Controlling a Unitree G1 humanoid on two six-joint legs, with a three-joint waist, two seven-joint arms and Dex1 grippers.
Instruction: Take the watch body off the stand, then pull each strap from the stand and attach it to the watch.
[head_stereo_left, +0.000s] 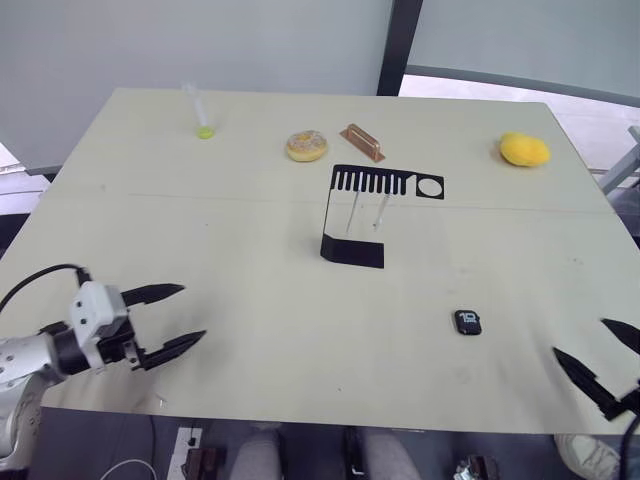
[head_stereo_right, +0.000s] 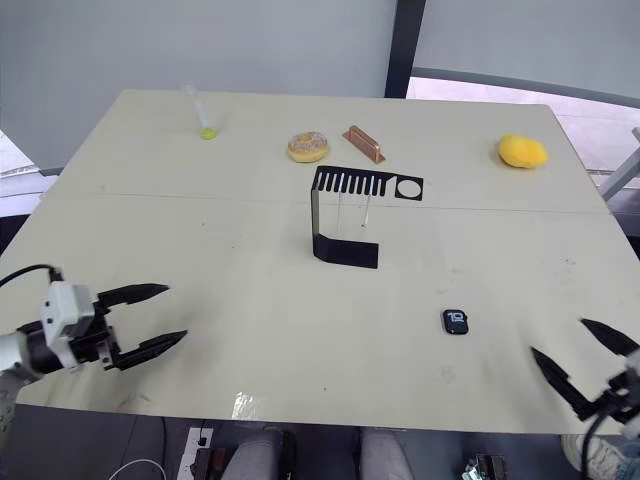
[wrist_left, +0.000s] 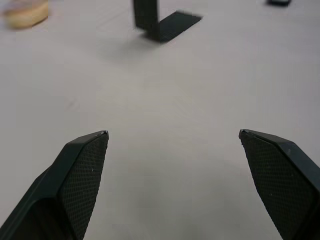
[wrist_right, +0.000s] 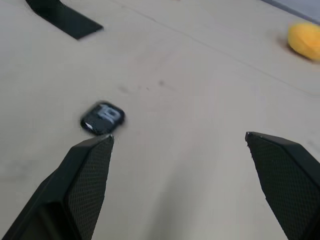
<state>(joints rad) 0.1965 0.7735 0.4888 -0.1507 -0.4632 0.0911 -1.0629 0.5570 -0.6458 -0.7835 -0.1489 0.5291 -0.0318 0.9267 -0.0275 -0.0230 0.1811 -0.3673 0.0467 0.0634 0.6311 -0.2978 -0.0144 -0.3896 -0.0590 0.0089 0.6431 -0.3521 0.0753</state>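
The watch body (head_stereo_left: 467, 322) lies flat on the table, right of centre, its screen up with white digits; it also lies ahead of the fingers in the right wrist view (wrist_right: 102, 118). The black stand (head_stereo_left: 366, 215) rises at mid-table. Two thin white straps (head_stereo_left: 367, 211) hang from its slotted top plate. My left gripper (head_stereo_left: 182, 315) hovers open near the front left edge, far from the stand. My right gripper (head_stereo_left: 598, 353) is open at the front right corner, to the right of the watch body and a little nearer the front edge.
Along the far side sit a donut (head_stereo_left: 306, 146), a copper-brown block (head_stereo_left: 362, 142), a yellow lemon-like fruit (head_stereo_left: 524, 150) and a clear tube with a green end (head_stereo_left: 200, 115). The table's front edge (head_stereo_left: 320, 425) runs just below both grippers.
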